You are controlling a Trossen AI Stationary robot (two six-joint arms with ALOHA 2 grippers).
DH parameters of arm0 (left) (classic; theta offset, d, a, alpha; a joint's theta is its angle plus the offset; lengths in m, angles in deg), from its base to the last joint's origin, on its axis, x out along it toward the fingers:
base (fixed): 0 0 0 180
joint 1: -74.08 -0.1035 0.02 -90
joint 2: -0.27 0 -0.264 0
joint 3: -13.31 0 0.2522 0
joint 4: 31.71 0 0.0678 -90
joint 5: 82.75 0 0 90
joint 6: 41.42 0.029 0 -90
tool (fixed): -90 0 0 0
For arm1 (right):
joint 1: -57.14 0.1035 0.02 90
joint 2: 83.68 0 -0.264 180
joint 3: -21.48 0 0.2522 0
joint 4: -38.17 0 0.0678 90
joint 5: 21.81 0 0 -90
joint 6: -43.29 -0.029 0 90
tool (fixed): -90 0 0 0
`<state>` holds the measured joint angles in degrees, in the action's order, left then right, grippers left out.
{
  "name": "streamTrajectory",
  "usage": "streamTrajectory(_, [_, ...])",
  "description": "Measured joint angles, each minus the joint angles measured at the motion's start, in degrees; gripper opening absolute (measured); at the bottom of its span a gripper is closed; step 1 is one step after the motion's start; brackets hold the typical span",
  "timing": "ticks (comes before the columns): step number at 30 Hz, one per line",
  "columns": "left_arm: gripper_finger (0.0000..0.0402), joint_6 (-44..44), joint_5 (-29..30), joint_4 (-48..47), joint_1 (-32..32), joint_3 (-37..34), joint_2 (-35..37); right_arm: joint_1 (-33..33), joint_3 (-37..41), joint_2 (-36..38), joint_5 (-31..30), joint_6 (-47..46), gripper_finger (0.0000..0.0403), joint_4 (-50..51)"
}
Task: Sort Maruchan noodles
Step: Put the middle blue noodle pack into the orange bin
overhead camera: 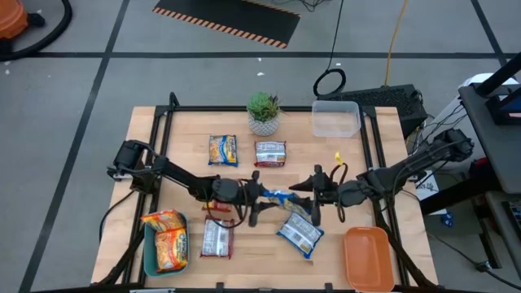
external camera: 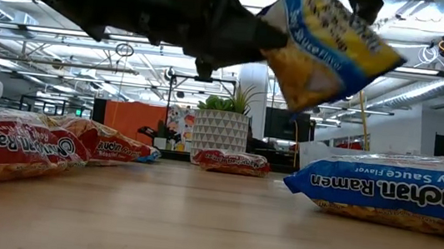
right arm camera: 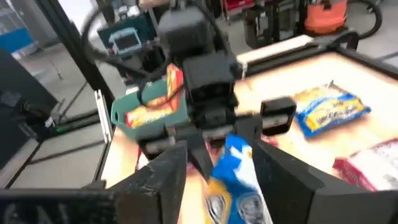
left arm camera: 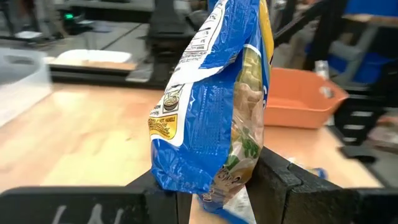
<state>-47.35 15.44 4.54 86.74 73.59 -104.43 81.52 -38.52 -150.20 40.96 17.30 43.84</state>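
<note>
Nearest, at the front edge of the table [overhead camera: 366, 163]: teal tray [overhead camera: 147, 252] at the left corner with two orange packets [overhead camera: 167, 240] inside, orange tray [overhead camera: 368, 256] at the right corner, seemingly with nothing in it. Just behind these, lying flat on the wood: near red packet [overhead camera: 216, 238] toward the left, blue packet [overhead camera: 299, 231] toward the right.

In the middle, above the table, meeting tip to tip: left end effector [overhead camera: 253, 196] and right end effector [overhead camera: 316, 194], with the held packet [overhead camera: 277, 196], blue and yellow, between them. Lifted clear of the wood and tilted in the low view. Long axis running from one end effector to the other, across the table. Left end effector closed on one end of it, as seen in the left wrist view. Other end reaching between the right end effector's sides; cannot tell whether gripped there or not. Probably a handover. Equally near to both arms, so the next move depends on which one lets go.

Below the path toward the orange tray: only the blue packet, low enough to pass over.

Farther back: yellow packet [overhead camera: 222, 150] and far red packet [overhead camera: 270, 153] side by side, not touching. At the far edge: plant [overhead camera: 263, 112] and clear tub [overhead camera: 335, 119], well apart from both arms.
</note>
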Motion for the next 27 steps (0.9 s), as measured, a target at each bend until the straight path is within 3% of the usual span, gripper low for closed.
streamTrajectory(7, [0.0122,1.79,7.54,-3.42,0.04,0.0,0.0,-0.04,-0.04,0.14,-0.16,4.75,0.019,-0.08])
streamTrajectory(11, [0.0122,1.78,11.55,-5.59,-0.01,0.0,0.0,-0.05,-0.07,0.1,-4.36,7.46,0.019,4.48])
streamTrajectory(15, [0.0122,1.77,14.19,-7.99,-0.11,-0.02,0.0,-0.74,-0.07,0.04,-4.72,7.8,0.019,9.16])
streamTrajectory(21, [0.0122,1.34,14.86,-9.88,-0.9,-0.02,0.0,-3.17,-0.07,-2.45,-4.87,7.09,0.0193,14.81])
streamTrajectory(27, [0.0122,3.43,14.99,-11.32,-1.14,-0.02,0.0,-6.51,-0.07,-8.63,-4.55,8.86,0.0235,13.25])
